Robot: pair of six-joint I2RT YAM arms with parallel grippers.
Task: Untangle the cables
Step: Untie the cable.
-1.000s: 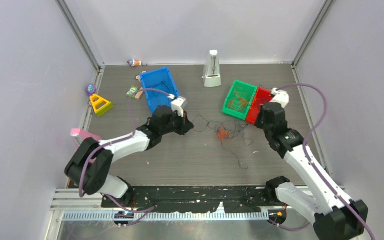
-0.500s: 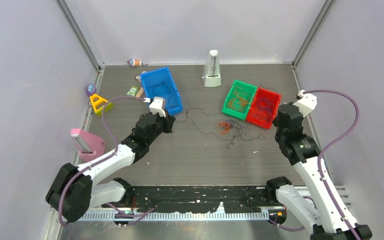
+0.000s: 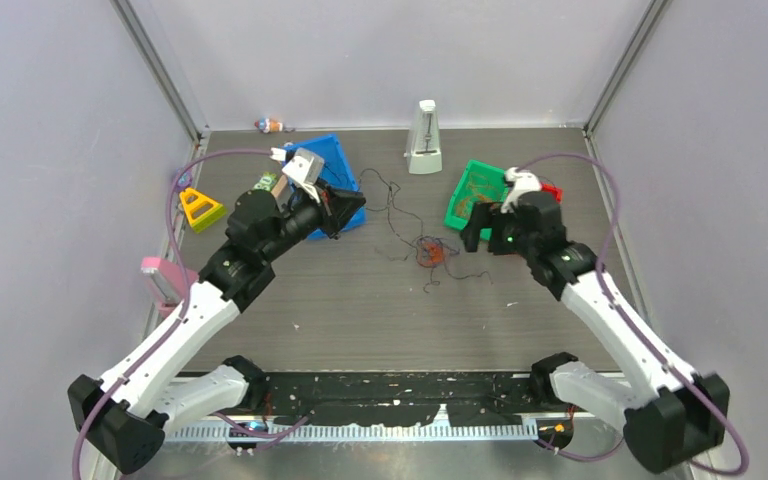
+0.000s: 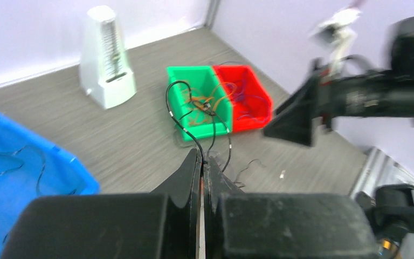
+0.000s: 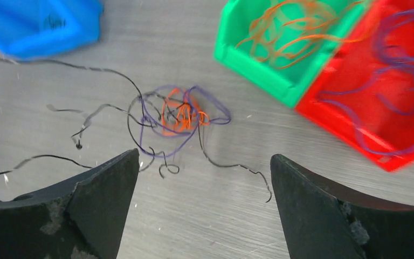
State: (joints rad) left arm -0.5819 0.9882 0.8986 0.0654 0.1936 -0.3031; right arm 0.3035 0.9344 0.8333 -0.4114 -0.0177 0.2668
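Note:
The cables lie mid-table as a small orange and purple knot (image 3: 430, 250) (image 5: 180, 113), with thin black strands trailing out of it. My left gripper (image 3: 356, 206) (image 4: 203, 157) is raised beside the blue bin and shut on one black strand (image 4: 179, 121), which loops up from its tips. My right gripper (image 3: 474, 236) (image 5: 204, 157) hovers just right of the knot, jaws wide open with nothing between them. In the right wrist view the knot sits just beyond its fingertips (image 5: 119, 168).
A blue bin (image 3: 332, 152) holding black strands stands at the back left. A green bin (image 3: 472, 188) with orange wires and a red bin (image 5: 404, 81) with purple wires stand at the back right. A white metronome (image 3: 424, 137) is at the back, a yellow triangle (image 3: 200, 208) and a pink block (image 3: 160, 270) at the left.
My left gripper rose and drew back towards the blue bin, pulling the black strand with it. My right arm swung in from beside the red bin to the knot and opened.

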